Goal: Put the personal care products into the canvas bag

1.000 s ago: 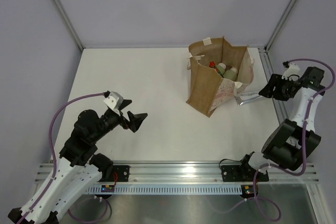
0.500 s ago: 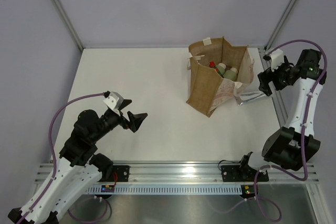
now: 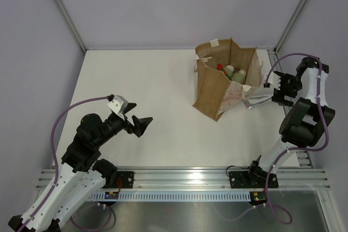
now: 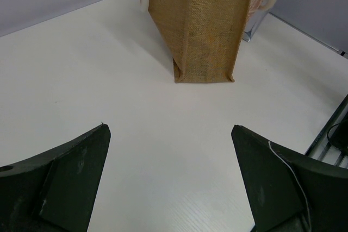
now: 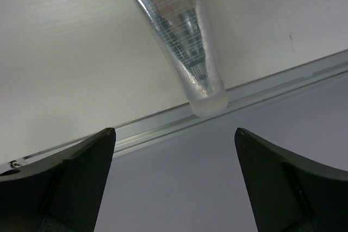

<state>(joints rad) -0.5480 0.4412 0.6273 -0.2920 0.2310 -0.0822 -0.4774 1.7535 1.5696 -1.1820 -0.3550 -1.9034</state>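
A tan canvas bag (image 3: 225, 80) stood upright toward the far right of the white desk (image 3: 136, 80), its mouth open to the overhead camera. Inside it, a dark bottle with a red cap (image 3: 220, 68) sat beside two pale white-capped bottles (image 3: 230, 70).

One product lay outside: a silver tube (image 3: 256, 101) rested flat on the desk just beside the bag's pale printed side, on the right. In the right wrist view, the silver tube (image 5: 174, 31) pointed its clear cap toward the metal rail (image 5: 163, 126) at the desk's edge, with printed lettering visible along its body.

The right fingers (image 3: 276, 80) hung above the tube, spread wide and holding nothing; from the wrist camera, the right fingers (image 5: 70, 177) framed the tube's cap end without touching it.

Well apart on the near left, the left fingers (image 3: 142, 125) were also parted and empty, raised above the bare desk and turned toward the bag. The left wrist view showed the left fingers (image 4: 65, 172) wide apart, with the canvas bag (image 4: 204, 25) standing beyond them, its woven brown end panel facing the camera.
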